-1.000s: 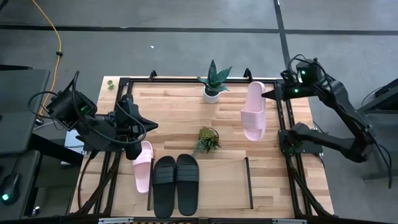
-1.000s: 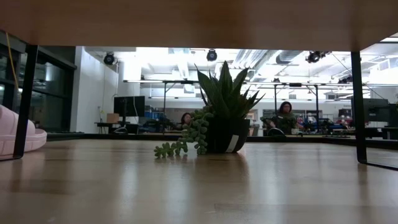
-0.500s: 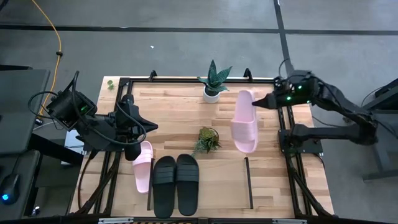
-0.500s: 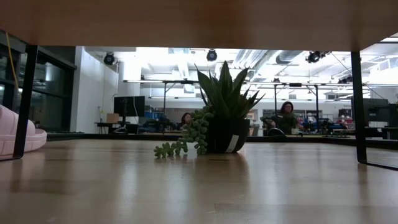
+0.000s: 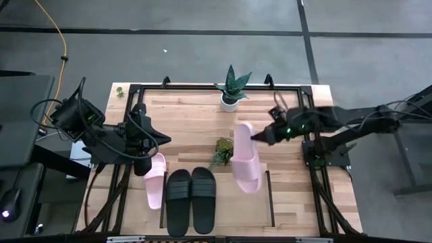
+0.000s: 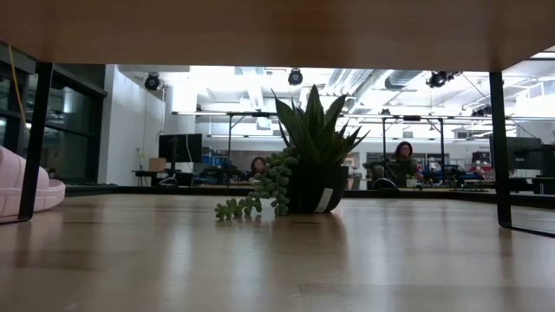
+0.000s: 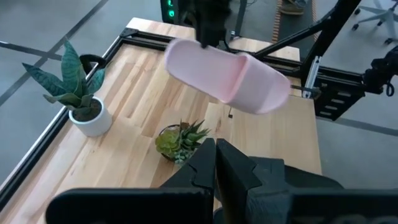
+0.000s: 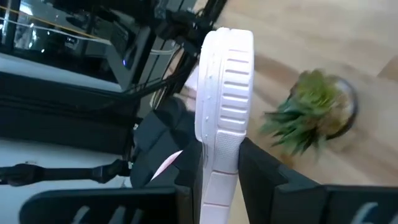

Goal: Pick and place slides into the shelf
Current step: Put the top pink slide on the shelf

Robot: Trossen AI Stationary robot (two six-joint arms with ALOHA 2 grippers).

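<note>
Two black slides (image 5: pixel 191 200) lie sole-down side by side on the left part of the shelf (image 5: pixel 243 206), and one pink slide lies on the table just left of the shelf. The shelf is a low wood board between thin black side panels. My right gripper (image 5: pixel 257 137) is shut on a second pink slide (image 5: pixel 245 158), which is in the air over the table's middle, beside a small succulent (image 5: pixel 223 150). The left wrist view shows that slide (image 7: pixel 231 76) too. My left gripper (image 5: pixel 162 138) is shut and holds nothing, raised over the table's left side. My right gripper pinches the pink slide between its two fingers (image 8: pixel 264 180) at the end away from the strap (image 8: pixel 219 163). It comes from the table's right side, slanting down. The slide is lifted clear and reaches out past the fingers toward the near edge, strap end (image 7: pixel 267 93) farthest from the gripper.
A spiky plant in a white pot (image 5: pixel 231 89) stands at the far middle. The succulent (image 8: pixel 311 112) is close beside the carried slide. The shelf's right half (image 5: pixel 253 216) is bare wood up to its right panel (image 5: pixel 271 198). A black frame (image 5: pixel 307 125) rims the table.
My right gripper has swung from the table's far right corner toward its middle and near edge, carrying the pink slide. The slide has stayed lifted clear and now hangs beside the succulent, close to the shelf.
</note>
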